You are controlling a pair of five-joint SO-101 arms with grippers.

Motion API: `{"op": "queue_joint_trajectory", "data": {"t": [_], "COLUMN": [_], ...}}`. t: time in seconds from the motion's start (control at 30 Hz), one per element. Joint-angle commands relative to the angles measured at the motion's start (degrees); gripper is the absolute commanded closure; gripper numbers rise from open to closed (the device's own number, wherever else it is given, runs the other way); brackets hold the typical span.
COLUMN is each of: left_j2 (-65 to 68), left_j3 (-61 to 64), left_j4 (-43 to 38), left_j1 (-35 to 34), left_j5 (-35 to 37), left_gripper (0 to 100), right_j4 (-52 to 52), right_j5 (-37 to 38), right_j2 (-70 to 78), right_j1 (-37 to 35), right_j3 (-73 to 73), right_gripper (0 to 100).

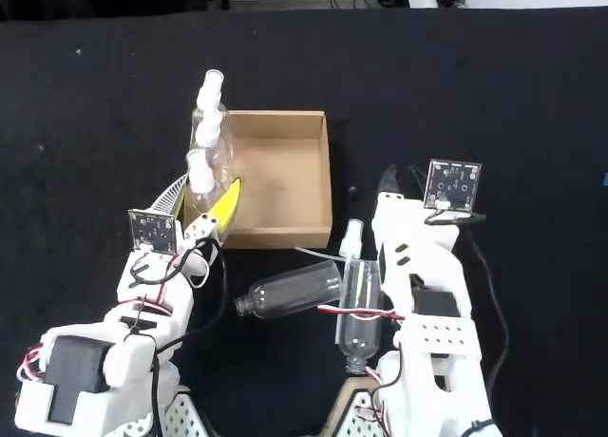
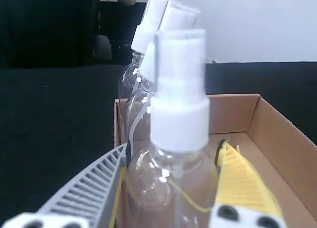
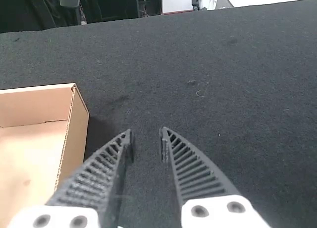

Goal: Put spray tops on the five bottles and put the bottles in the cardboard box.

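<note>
The cardboard box (image 1: 285, 171) sits mid-table. Three clear bottles with white spray tops stand in a row along its left wall: far (image 1: 211, 84), middle (image 1: 209, 125), nearest (image 1: 200, 171). My left gripper (image 1: 207, 185) is shut on the nearest bottle (image 2: 171, 168), grey finger on one side and yellow finger (image 2: 242, 183) on the other. Two bare bottles lie on the table in front of the box, one (image 1: 290, 293) sideways and one (image 1: 359, 309) lengthwise. A loose spray top (image 1: 352, 237) lies beside them. My right gripper (image 3: 146, 136) hovers over bare table to the right of the box (image 3: 44, 139), slightly open and empty.
Black cloth covers the table. Red and white cables (image 1: 361, 312) cross the lengthwise bottle. Both arm bases stand at the near edge. There is free room to the right of the box and behind it.
</note>
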Motion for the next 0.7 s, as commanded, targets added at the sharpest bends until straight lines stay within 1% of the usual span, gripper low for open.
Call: {"op": "queue_joint_trajectory", "data": {"t": [0.0, 0.1, 0.3, 0.37, 0.5, 0.67], "left_j2": [-0.5, -0.6, -5.3, -7.8, -14.0, -25.0], "left_j3": [0.0, 0.0, 2.3, 2.8, 2.8, 2.9], "left_j4": [-1.3, -1.4, -5.5, -3.2, 4.5, 11.3], "left_j1": [-0.6, -0.6, -0.6, -0.7, -1.3, -1.2], "left_j5": [-0.1, -0.1, -0.1, -0.1, -0.1, 0.0], "left_gripper": [74, 74, 74, 74, 74, 74], "right_j4": [-1.7, -1.7, -1.7, -1.7, -1.7, -1.7], "right_j5": [0.5, 0.5, 0.5, 0.5, 0.5, 0.5], "right_j2": [-1.2, -1.2, -1.2, -1.2, -1.2, -1.2], "right_j1": [-0.4, -0.4, -0.4, -0.4, -0.4, -0.4], "right_j3": [-0.5, -0.5, -0.5, -0.5, -0.5, -0.5], "right_gripper": [92.0, 92.0, 92.0, 92.0, 92.0, 92.0]}}
